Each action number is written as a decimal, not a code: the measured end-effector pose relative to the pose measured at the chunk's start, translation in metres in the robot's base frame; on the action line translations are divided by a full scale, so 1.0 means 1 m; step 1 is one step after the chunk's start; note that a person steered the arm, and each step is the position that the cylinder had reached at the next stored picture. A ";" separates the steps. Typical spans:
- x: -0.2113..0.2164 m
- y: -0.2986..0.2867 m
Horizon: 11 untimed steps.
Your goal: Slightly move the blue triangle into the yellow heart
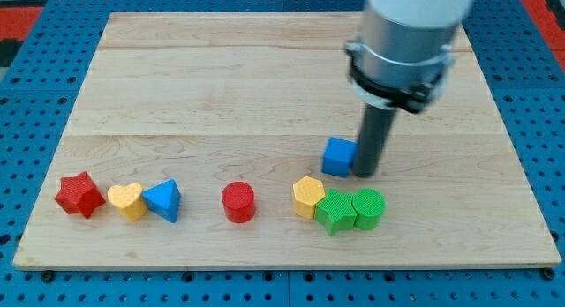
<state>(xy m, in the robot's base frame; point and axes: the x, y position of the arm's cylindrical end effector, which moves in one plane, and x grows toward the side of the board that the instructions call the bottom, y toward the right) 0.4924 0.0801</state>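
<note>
The blue triangle point(163, 200) lies near the board's bottom left, touching the yellow heart point(126, 201) on its left side. A red star point(79, 194) sits just left of the heart. My tip point(366, 171) is far off to the right, right next to a blue cube point(338, 157), on the cube's right side. The rod hangs from the grey arm body point(402, 42) at the view's top right.
A red cylinder point(238, 202) stands at bottom centre. A yellow hexagon point(308, 197), a green star point(335, 211) and a green cylinder point(368, 208) cluster just below my tip. The wooden board point(221, 78) lies on a blue perforated table.
</note>
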 end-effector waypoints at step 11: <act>0.098 -0.219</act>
